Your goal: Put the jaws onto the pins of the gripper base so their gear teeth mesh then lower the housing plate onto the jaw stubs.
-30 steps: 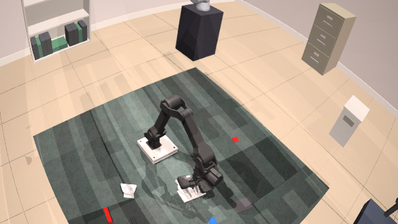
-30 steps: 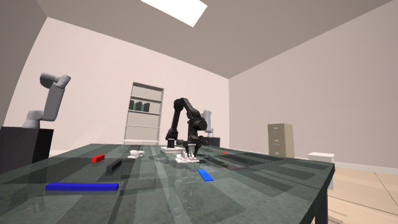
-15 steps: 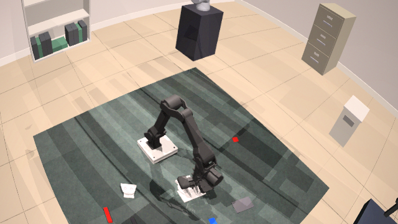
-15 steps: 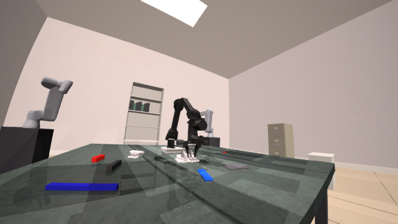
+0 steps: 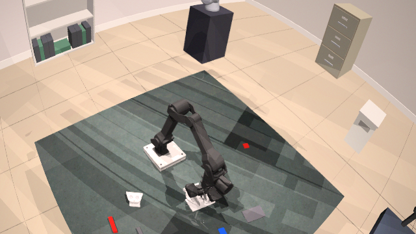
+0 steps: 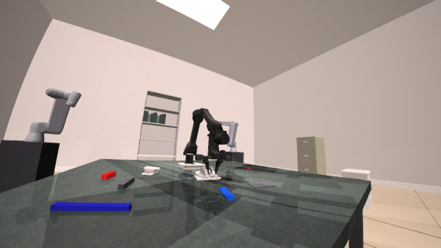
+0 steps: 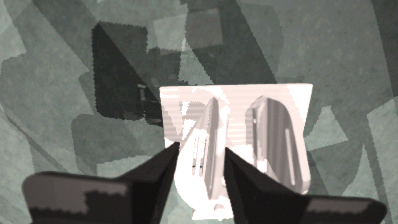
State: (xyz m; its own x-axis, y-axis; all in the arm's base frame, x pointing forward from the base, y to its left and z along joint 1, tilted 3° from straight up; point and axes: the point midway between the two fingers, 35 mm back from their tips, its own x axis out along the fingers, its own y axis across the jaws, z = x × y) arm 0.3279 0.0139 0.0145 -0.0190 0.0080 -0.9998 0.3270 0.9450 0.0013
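Note:
The white gripper base [image 5: 195, 207] [image 6: 207, 178] [image 7: 303, 94] lies flat on the dark green table, in front of the arm. Two white jaws are over it side by side: the left jaw [image 7: 214, 150] and the right jaw [image 7: 281, 142] in the wrist view. My gripper [image 7: 200, 149] is shut on the left jaw, with a fingertip on each side. The right jaw is outside the fingers. Whether the pins are fully in the jaws and whether the teeth mesh is hidden. The white housing plate [image 5: 134, 198] [image 6: 150, 170] lies apart on the table, left of the base.
A red bar [image 5: 112, 224] [image 6: 109, 175], a dark grey bar [image 6: 126, 182] and a long blue bar [image 6: 91, 207] lie toward the front left. A blue block [image 6: 227, 193] and a thin grey sheet [image 5: 253, 214] lie near the base. A small red piece [image 5: 246, 145] lies farther back right.

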